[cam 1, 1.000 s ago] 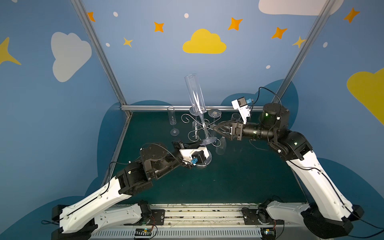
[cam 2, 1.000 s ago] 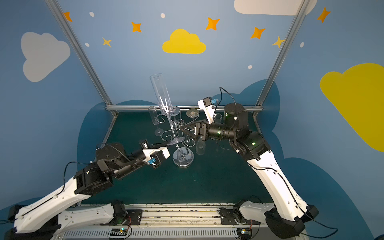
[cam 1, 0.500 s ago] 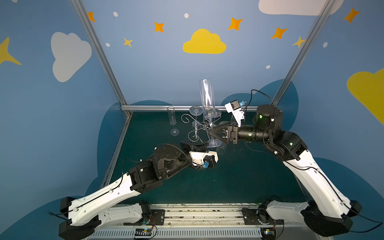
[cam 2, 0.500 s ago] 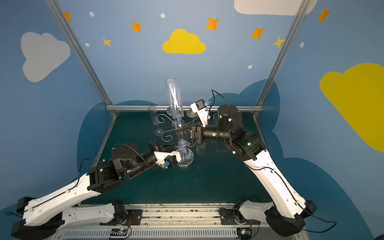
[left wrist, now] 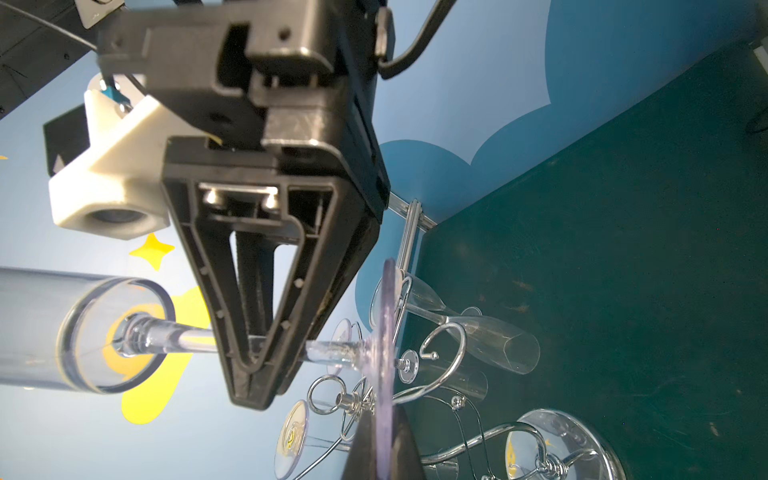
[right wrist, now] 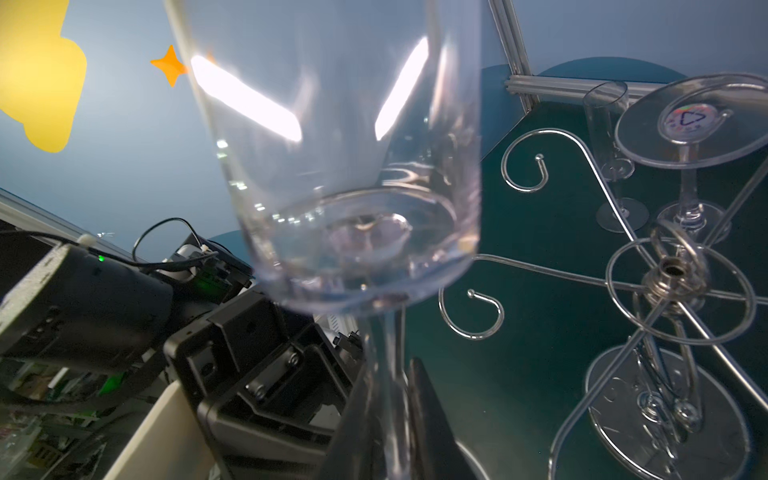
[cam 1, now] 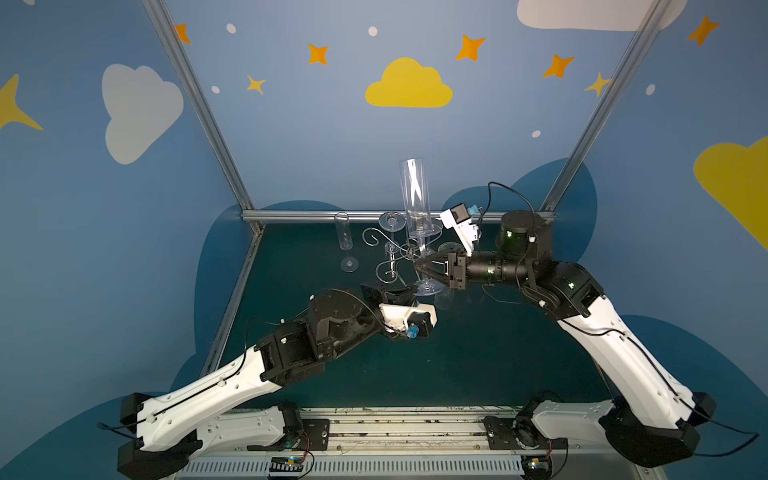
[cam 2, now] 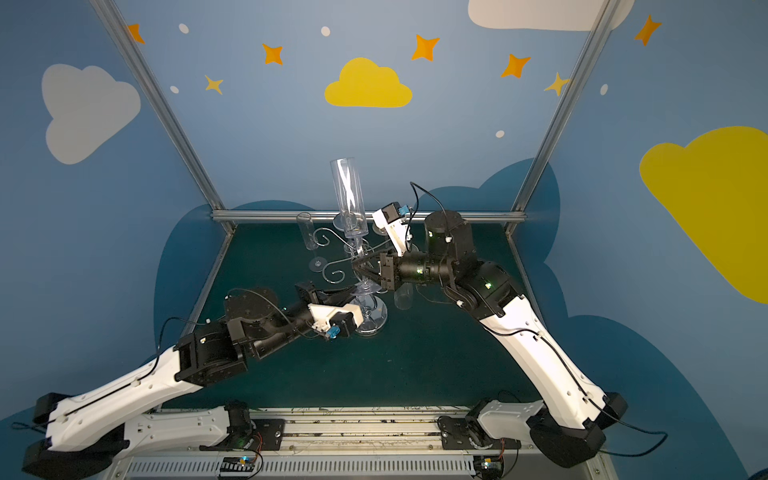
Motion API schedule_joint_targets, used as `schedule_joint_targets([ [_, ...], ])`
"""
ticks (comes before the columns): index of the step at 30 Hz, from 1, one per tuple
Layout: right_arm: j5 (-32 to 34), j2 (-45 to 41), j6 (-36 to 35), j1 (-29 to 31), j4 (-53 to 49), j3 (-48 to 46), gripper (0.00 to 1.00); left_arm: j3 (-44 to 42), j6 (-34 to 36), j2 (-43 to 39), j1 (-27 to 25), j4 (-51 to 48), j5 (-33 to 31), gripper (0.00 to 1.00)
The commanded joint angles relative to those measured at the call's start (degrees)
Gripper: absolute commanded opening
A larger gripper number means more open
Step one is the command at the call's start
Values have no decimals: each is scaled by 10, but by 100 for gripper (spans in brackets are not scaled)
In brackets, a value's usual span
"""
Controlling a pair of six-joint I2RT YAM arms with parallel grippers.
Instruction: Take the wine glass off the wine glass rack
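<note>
Silver wire curls out in scroll-ended arms from the central post of the wine glass rack, which stands on its shiny round base on the dark green table. The wine glass, a tall, narrow, clear flute, is held upright in the air just in front of and above the rack's post, with its open mouth up. It hangs from none of the arms. Both arms hold it at once. The right gripper reaches in level from the right, its jaws closed on the stem about midway between bowl and foot. The left wrist view shows the stem passing between the two black fingers a little behind their tips. In the right wrist view the bowl fills the frame directly above that gripper. The left gripper comes in low from the left, clamped on the rim of the round foot, which the left wrist view shows edge-on as a thin disc pinched at one side. Whether the foot brushes the wire near the post cannot be told. Other clear hanging glasses sit upside down on the rack, feet resting over the arms. A second flute stands upright on the table, apart to the left of the rack and near the back rail.
</note>
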Motion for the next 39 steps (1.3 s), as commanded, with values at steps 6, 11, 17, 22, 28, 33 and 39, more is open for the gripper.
schedule_joint_targets([
  [6,7,-1,-4,8,7,7,0,-3,-7,-10,-1,36,-2,24],
  [11,22,-10,-19,8,4,9,0,-21,-43,-36,-1,68,2,55],
  [17,51,-27,-51,8,-4,16,0,-7,-124,-52,3,70,18,70],
  [22,77,-55,-94,8,2,1,0,35,-267,-57,42,48,100,76],
  [28,59,-96,-131,18,59,-61,0,99,-467,-42,152,33,257,81],
  [33,58,-104,-156,43,60,-76,0,138,-599,-20,219,63,369,83],
  [39,76,-105,-187,100,73,-98,0,166,-725,16,271,108,454,84],
])
